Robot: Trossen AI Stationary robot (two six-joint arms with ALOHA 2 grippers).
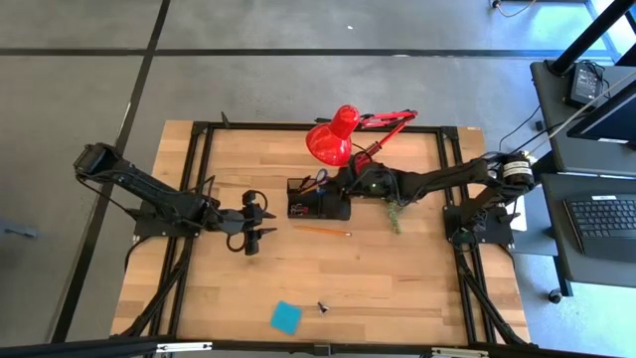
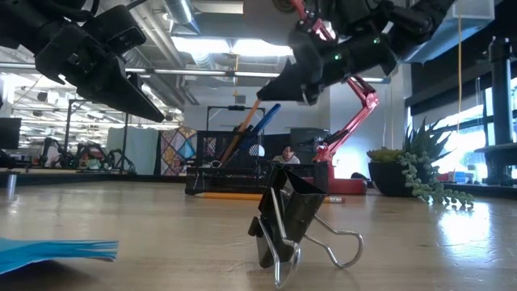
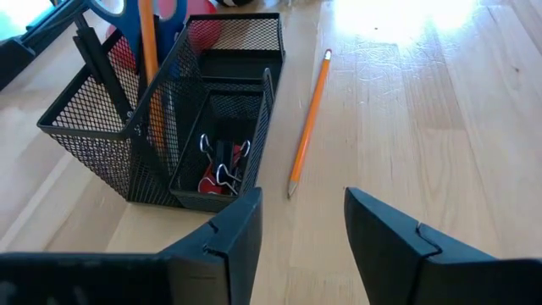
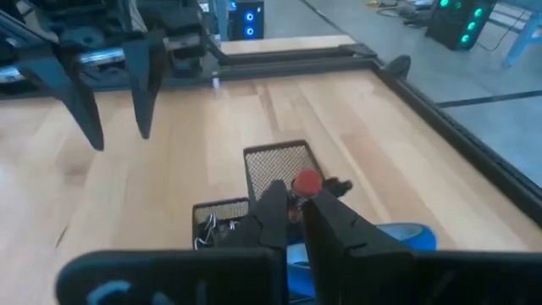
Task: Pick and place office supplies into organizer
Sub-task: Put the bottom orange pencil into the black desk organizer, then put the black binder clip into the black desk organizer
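The black mesh organizer (image 1: 318,204) (image 3: 203,127) stands mid-table. Its tall compartment holds blue-handled scissors (image 3: 174,13), a dark pen (image 3: 93,51) and an orange pencil (image 3: 148,59) (image 2: 242,129). Black clips (image 3: 222,165) lie in a low compartment. My right gripper (image 1: 333,189) (image 4: 298,196) hangs over the tall compartment, shut at the pencil's top. A second orange pencil (image 1: 323,230) (image 3: 309,119) lies flat on the table beside the organizer. My left gripper (image 1: 266,224) (image 3: 301,199) hovers open to the organizer's left, holding nothing. A blue sticky-note pad (image 1: 286,316) and a black clip (image 2: 291,218) lie near the front edge. My right gripper pinches the standing pencil's red top end (image 4: 306,182) between its two fingertips. The fingers come from the table's right side, slanting slightly down. The pencil hangs tilted below them, with its lower part inside the organizer's tall compartment (image 2: 230,158).
A red desk lamp (image 1: 333,137) stands behind the organizer, its arm reaching to the right. A small green plant (image 1: 395,214) sits to the organizer's right, under my right arm. Bare wood lies between the organizer and the front edge.
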